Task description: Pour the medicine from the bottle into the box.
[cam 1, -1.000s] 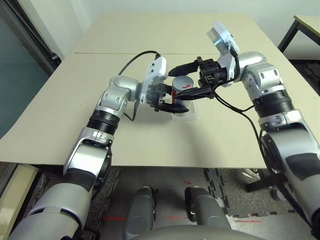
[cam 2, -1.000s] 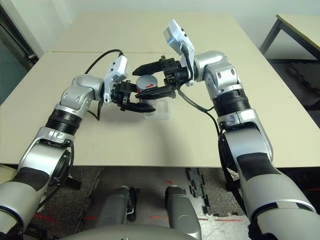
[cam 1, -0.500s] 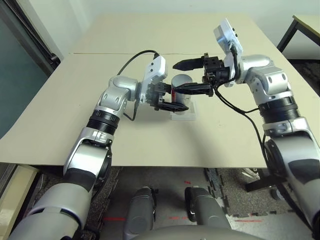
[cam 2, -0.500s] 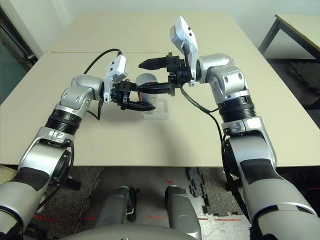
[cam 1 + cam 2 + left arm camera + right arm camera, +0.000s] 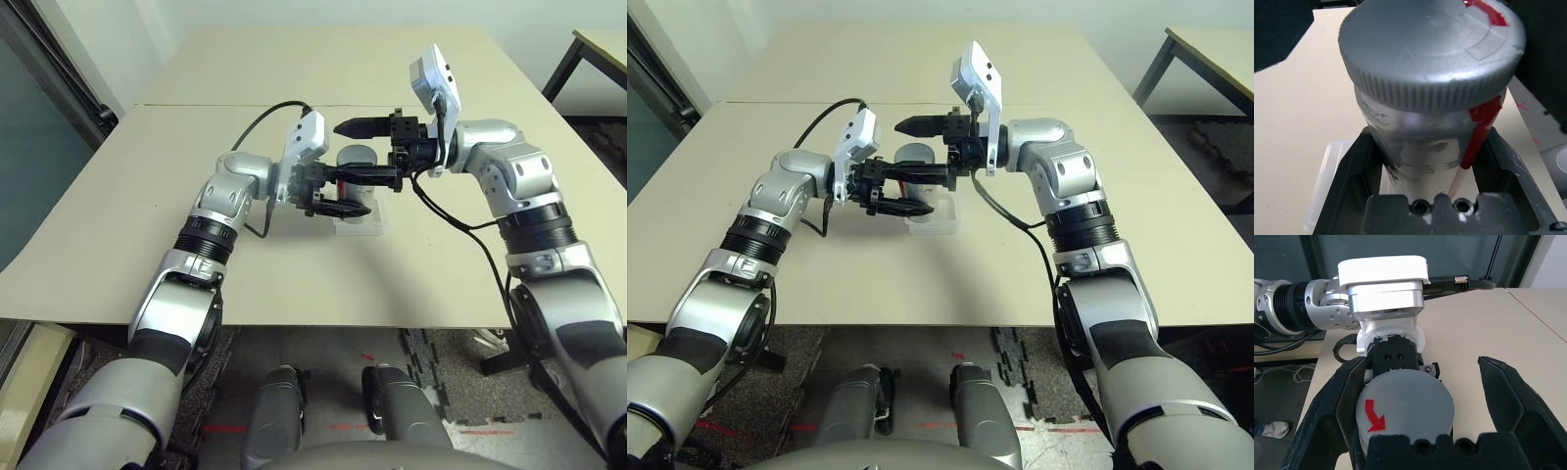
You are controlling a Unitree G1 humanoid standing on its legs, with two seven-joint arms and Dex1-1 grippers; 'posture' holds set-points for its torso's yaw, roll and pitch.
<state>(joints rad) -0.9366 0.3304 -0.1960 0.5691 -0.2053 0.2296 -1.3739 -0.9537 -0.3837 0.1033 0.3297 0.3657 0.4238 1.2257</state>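
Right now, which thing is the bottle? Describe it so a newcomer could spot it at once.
Start at the beige table and look to its middle, where the two grippers meet. The left gripper is shut on the bottle, held just above the clear box. It is the silver-grey cylinder with a ribbed grey cap and a red stripe.

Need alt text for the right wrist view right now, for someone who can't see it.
A grey bottle cap with a red arrow sits between the right gripper's open jaws. Beyond it the left gripper grips the bottle above a beige table.

beige table (image 5: pixel 196 264), second dark-legged table (image 5: pixel 598 49) beyond its corner.
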